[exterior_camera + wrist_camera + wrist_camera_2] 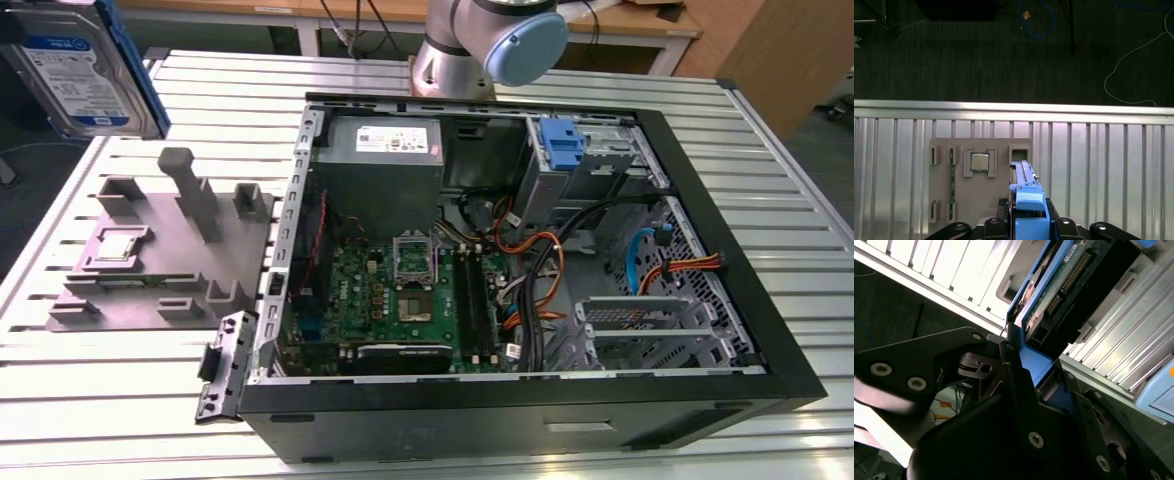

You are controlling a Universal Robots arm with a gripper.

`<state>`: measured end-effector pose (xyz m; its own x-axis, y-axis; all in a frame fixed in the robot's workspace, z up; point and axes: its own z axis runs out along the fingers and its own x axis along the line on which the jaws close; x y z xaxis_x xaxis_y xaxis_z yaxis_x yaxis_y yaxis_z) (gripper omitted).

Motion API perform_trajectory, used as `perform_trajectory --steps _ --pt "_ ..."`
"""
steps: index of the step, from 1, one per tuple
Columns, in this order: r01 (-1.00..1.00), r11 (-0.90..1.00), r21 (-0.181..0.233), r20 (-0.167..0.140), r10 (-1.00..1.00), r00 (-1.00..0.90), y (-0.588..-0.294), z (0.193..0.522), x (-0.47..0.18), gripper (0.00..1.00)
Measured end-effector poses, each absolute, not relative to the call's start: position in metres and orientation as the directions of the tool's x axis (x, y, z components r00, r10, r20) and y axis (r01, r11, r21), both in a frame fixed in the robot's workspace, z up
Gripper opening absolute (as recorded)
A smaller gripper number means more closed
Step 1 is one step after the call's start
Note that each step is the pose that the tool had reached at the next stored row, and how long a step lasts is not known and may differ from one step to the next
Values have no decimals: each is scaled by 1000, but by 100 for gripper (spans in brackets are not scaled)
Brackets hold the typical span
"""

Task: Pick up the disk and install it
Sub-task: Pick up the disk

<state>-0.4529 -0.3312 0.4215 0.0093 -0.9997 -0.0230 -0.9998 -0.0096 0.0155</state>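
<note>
The disk [80, 70] hangs in the upper left corner of the exterior view, upright, label facing the camera, clear of the slatted metal table [774, 130]. In both wrist views the gripper [1038, 374] is clamped on the disk's blue side rail. Below the disk lies a grey fixture plate [160, 250] with upright posts; the first wrist view shows a small chip [979, 162] seated in it. The open computer case [747, 330] fills the centre and right, with a power supply [387, 142] at its top, a blue bracket [563, 150] in the upper right bay, and cables [534, 275] strung across its middle.
</note>
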Motion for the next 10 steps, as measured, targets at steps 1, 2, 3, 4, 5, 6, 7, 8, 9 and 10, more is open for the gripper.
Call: perform_trajectory --steps 1,2,3,4,5,6,7,8,9,10 --pt "-1000 -10 15 -23 -1000 9 -331 422 -453 36" --pt "-1000 -10 15 -23 -1000 9 -331 423 -453 36" --pt "-1000 -10 16 -23 -1000 9 -331 424 -453 36" --pt "-1000 -10 16 -23 -1000 9 -331 425 -453 36" --pt "-1000 -10 15 -23 -1000 9 -331 425 -453 36" --pt "-1000 -10 15 -23 -1000 9 -331 426 -453 36" --pt "-1000 -10 15 -23 -1000 9 -331 427 -453 36" --pt "-1000 -10 15 -23 -1000 9 -331 428 -453 36" --pt "-1000 -10 15 -23 -1000 9 -331 429 -453 36" --pt "-1000 -10 15 -23 -1000 9 -331 430 -453 36"
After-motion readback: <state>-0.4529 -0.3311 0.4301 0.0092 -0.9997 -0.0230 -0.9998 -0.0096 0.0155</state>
